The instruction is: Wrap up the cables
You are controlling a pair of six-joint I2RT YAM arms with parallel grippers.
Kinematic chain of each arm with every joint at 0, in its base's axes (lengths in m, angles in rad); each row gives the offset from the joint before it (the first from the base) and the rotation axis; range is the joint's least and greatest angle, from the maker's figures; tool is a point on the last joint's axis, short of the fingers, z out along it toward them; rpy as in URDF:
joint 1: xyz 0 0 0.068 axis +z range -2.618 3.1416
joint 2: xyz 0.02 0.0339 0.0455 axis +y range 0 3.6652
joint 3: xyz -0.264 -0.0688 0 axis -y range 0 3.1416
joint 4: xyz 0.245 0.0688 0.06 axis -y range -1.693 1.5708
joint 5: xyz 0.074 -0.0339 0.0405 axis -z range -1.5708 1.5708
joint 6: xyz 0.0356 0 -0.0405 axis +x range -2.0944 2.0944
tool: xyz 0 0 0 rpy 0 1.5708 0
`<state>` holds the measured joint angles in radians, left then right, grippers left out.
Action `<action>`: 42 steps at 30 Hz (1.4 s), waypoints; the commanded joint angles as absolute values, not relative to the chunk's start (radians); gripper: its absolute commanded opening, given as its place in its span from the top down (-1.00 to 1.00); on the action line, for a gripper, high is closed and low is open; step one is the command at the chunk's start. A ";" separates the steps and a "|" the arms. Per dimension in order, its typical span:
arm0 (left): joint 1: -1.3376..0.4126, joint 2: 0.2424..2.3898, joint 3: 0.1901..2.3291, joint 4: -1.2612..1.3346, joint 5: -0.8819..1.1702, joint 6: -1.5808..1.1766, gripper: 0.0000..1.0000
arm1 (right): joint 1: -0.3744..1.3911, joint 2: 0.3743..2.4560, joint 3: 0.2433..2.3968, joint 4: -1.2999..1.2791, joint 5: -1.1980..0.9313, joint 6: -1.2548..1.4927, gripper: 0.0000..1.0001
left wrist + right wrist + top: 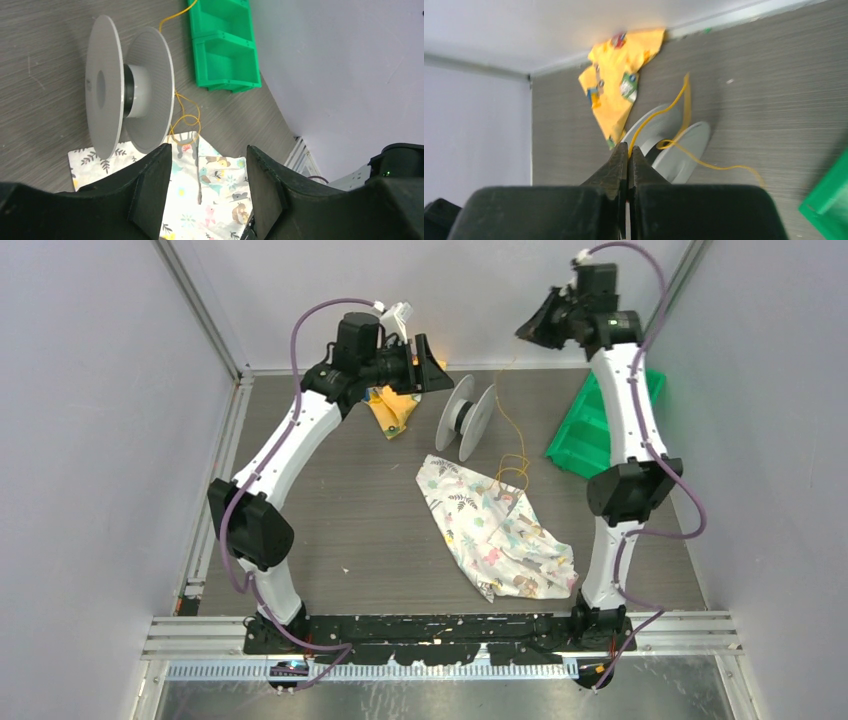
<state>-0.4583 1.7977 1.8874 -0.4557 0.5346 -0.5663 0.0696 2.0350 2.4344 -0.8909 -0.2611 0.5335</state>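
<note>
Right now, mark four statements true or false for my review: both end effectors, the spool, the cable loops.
1. The right end effector is shut, pinching the cable. True.
2. The spool lies inside the green bin. False: it stands on its rims on the table, left of the bin.
3. The left end effector is open and empty. True.
4. The cable's loose loops rest on the yellow cloth. False: they lie on the white patterned cloth.
</note>
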 commanded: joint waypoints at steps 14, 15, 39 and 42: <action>-0.470 1.810 1.843 -0.462 0.477 -0.503 -0.16 | 0.224 2.001 2.198 -0.768 -0.396 0.549 0.99; -0.473 1.815 1.840 -0.465 0.469 -0.495 -0.16 | 0.224 1.995 2.191 -0.767 -0.392 0.547 0.99; -0.558 1.916 1.818 -0.419 0.256 -0.264 -0.37 | -0.052 1.849 2.150 -0.825 -0.309 0.509 0.99; -0.558 1.920 1.843 -0.430 0.266 -0.271 -0.37 | -0.052 1.959 2.206 -0.836 -0.317 0.518 0.99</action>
